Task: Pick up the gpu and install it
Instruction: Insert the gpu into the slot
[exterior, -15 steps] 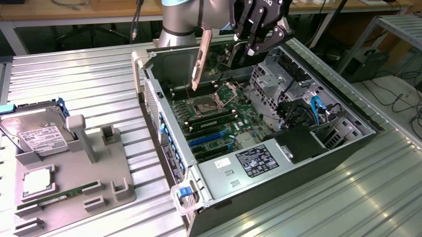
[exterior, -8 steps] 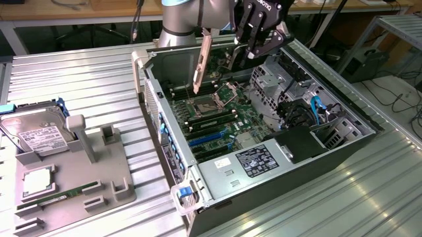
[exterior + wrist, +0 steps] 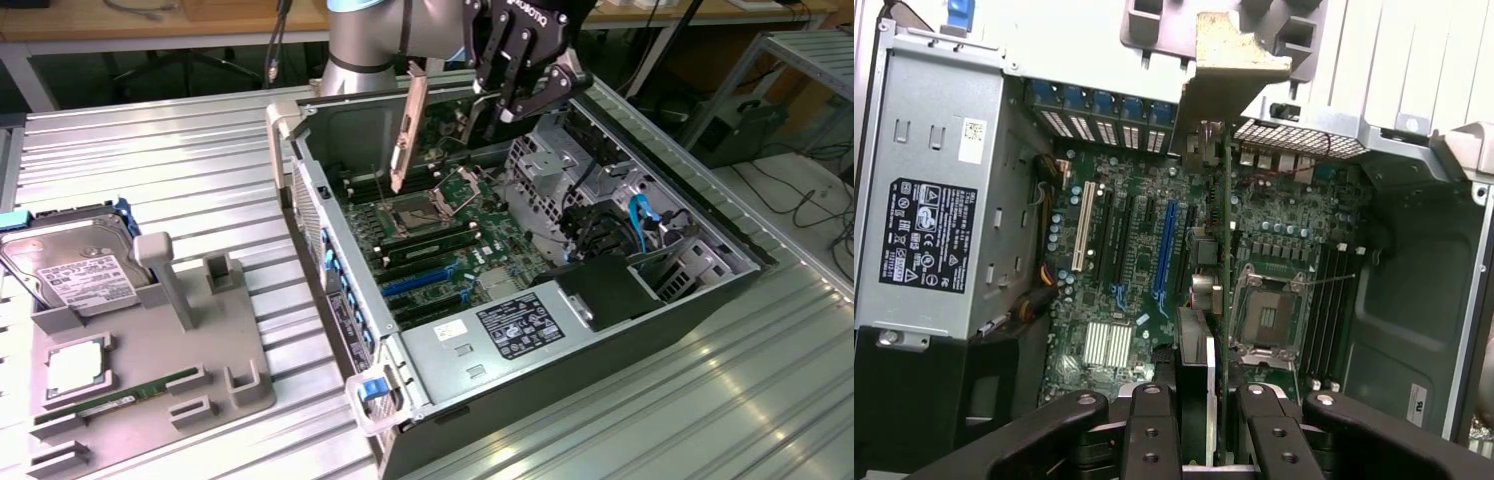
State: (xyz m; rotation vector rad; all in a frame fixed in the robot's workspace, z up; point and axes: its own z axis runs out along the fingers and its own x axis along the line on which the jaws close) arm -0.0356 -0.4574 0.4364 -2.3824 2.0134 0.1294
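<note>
Wrist view: jaws clamp gpu (image 3: 1196, 370) edge-on, motherboard (image 3: 1124, 290) beneath them, likely so its connector faces a slot.

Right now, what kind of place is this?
Probably a robot lab or workshop for assembling computers: an open computer case sits on a ribbed metal table, the gripper holds the gpu above the motherboard, and a hard drive rests in a grey holder.
</note>
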